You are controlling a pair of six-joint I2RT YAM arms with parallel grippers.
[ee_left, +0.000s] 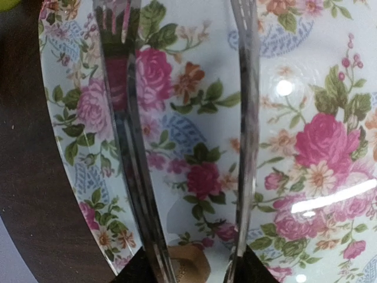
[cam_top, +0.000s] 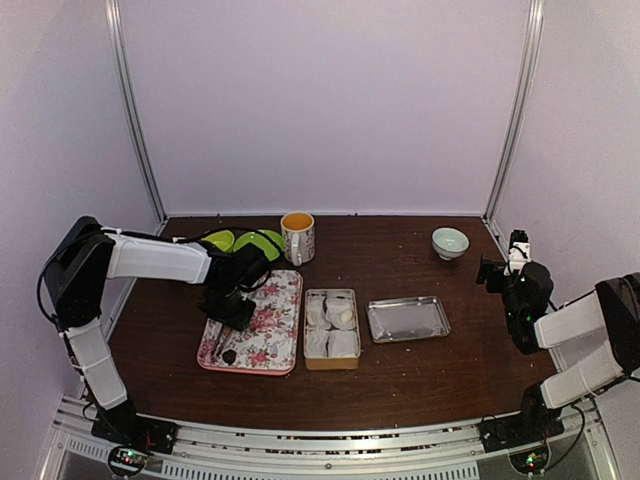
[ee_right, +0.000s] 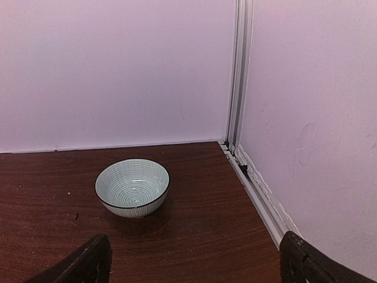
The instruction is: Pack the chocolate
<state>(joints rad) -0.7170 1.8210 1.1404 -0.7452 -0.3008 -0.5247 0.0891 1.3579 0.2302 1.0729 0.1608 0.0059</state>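
Observation:
The chocolate (cam_top: 229,355) is a tiny dark lump near the front of the floral tray (cam_top: 270,340). It is at the bottom edge of the left wrist view. My left gripper (cam_top: 232,308) hangs over the tray's left half, shut on metal tongs (cam_top: 218,343) whose tips point down at the tray beside the lump. In the left wrist view the two tong arms (ee_left: 128,147) stand apart over the floral tray (ee_left: 318,153), with the chocolate between them, and my left gripper (ee_left: 194,270) sits at the bottom edge. My right gripper (cam_top: 495,270) is open and empty at the far right; in the right wrist view (ee_right: 194,265) only its two dark tips show.
A tan tin (cam_top: 331,329) with white wrapped cakes stands right of the tray, and a shallow metal tray (cam_top: 408,319) lies beside it. A mug (cam_top: 297,237) and green bowls (cam_top: 245,242) stand behind. A striped bowl (ee_right: 132,187) sits near the back right corner.

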